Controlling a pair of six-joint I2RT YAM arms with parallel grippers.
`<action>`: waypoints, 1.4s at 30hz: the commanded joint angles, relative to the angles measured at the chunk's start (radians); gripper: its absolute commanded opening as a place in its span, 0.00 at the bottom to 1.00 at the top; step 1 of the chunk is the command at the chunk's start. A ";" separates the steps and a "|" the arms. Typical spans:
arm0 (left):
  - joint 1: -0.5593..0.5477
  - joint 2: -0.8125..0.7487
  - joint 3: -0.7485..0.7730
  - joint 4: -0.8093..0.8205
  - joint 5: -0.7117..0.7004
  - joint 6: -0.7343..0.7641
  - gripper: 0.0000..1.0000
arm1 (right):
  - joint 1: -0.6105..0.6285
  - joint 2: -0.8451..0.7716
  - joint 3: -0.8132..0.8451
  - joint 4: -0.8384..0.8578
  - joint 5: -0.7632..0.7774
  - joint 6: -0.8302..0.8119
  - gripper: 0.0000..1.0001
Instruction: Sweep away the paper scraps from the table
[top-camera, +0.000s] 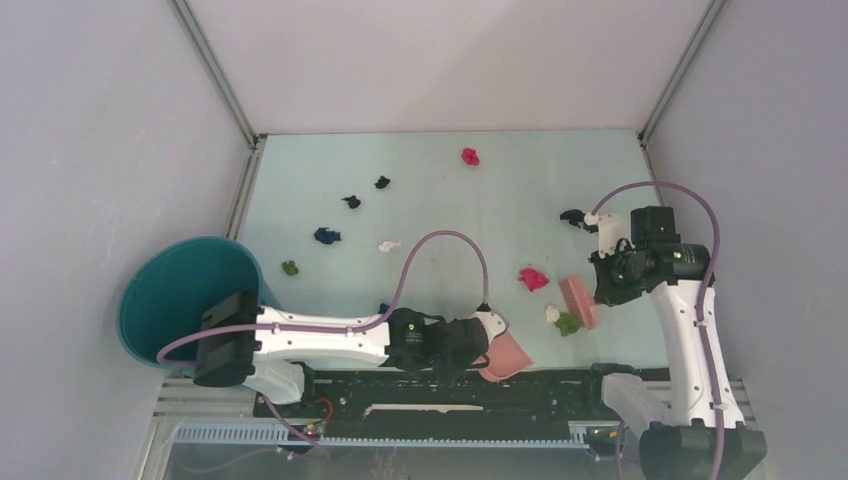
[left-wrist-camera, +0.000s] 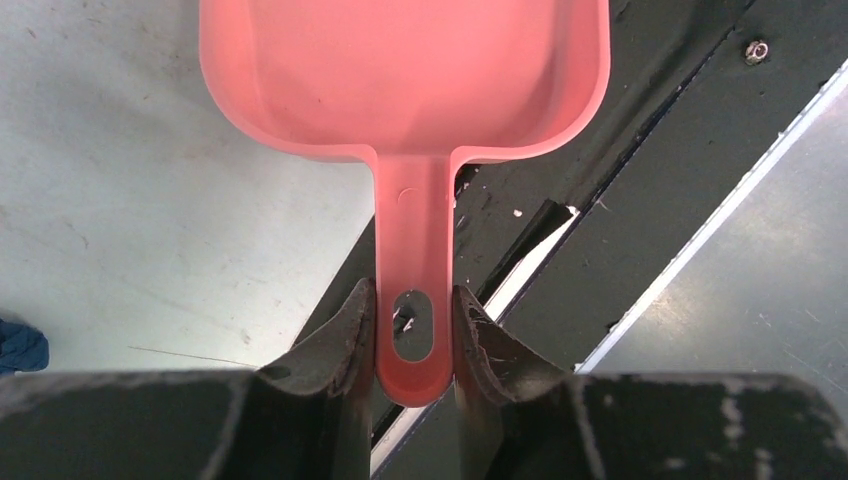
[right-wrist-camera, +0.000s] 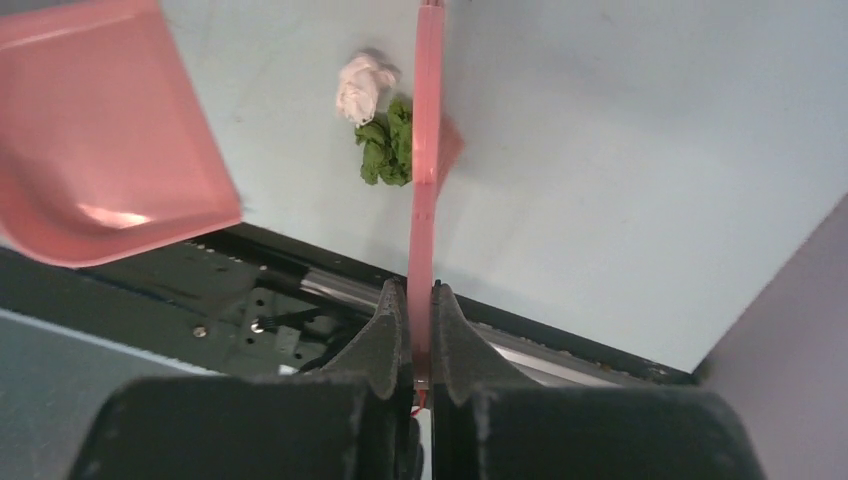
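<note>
While in right claw (right-wrist-camera: 418, 292), brush (right-wrist-camera: 427, 120) beside paper scraps (right-wrist-camera: 381, 152)

Smooth, shiny pink plastic for the dustpan (left-wrist-camera: 400, 80), with a soft gleam inside the scoop. Same thin, smooth pink plastic for the brush (right-wrist-camera: 425, 150) just beside the dustpan. Dull pale green table (left-wrist-camera: 150, 200) under the dustpan, with faint scratches and grey marks. Crumpled, rough paper scraps (right-wrist-camera: 362, 85) near the dustpan. Dark, matt metal rail (left-wrist-camera: 640, 150) beneath the dustpan's handle, dusty and chipped. Dull black pads (left-wrist-camera: 335, 340) of the left gripper (left-wrist-camera: 412, 310) on that handle, scuffed.
</note>
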 joint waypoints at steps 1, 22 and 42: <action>-0.004 0.005 0.049 -0.010 0.039 0.003 0.00 | 0.010 -0.038 0.080 -0.091 -0.113 0.056 0.00; -0.004 0.158 0.224 -0.125 0.102 0.037 0.00 | 0.096 -0.027 -0.005 0.063 0.286 0.024 0.00; -0.004 0.315 0.280 -0.051 0.003 0.021 0.00 | 0.260 -0.080 -0.009 -0.080 -0.189 0.075 0.00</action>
